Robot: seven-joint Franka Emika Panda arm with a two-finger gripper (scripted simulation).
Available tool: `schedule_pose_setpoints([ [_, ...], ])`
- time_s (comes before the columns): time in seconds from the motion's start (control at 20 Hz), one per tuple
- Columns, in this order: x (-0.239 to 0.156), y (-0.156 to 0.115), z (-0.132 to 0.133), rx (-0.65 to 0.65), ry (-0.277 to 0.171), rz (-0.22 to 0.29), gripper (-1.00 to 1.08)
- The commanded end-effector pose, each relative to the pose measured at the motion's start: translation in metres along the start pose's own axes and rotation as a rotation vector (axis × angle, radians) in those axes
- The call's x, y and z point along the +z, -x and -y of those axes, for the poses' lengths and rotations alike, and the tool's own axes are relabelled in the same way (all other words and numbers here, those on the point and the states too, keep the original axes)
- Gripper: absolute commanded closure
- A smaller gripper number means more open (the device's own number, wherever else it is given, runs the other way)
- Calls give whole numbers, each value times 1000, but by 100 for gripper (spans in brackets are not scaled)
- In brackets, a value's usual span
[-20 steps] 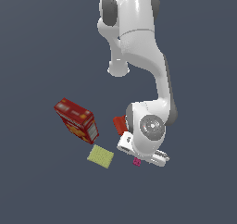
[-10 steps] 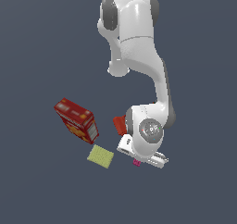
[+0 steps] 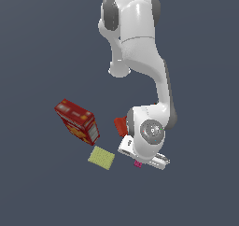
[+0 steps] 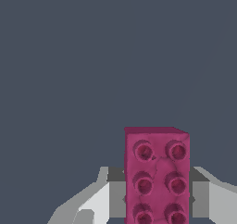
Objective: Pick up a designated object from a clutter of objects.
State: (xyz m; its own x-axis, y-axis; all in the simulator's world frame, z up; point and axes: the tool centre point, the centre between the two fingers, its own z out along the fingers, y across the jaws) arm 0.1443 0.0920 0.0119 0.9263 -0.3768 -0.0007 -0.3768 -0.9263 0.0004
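One magenta brick between the fingers of the hand; grip contact unclear

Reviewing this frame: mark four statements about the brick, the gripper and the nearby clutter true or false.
1. The magenta brick sits between the gripper fingers. True.
2. The brick's studs face away from the wrist camera. False: its studs face the camera.
3. The yellow pad lies apart from the cracker box. True.
4. The cracker box is blue. False: it is red.
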Motion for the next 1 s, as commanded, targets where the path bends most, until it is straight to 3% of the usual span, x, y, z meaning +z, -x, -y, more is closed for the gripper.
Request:
schedule_pose_setpoints([
  [0.0, -1, 0, 0, 0, 0, -1, 108],
  [0.5, -28, 14, -9, 0, 0, -1, 108],
  [0.95, -83, 42, -28, 0, 0, -1, 108],
])
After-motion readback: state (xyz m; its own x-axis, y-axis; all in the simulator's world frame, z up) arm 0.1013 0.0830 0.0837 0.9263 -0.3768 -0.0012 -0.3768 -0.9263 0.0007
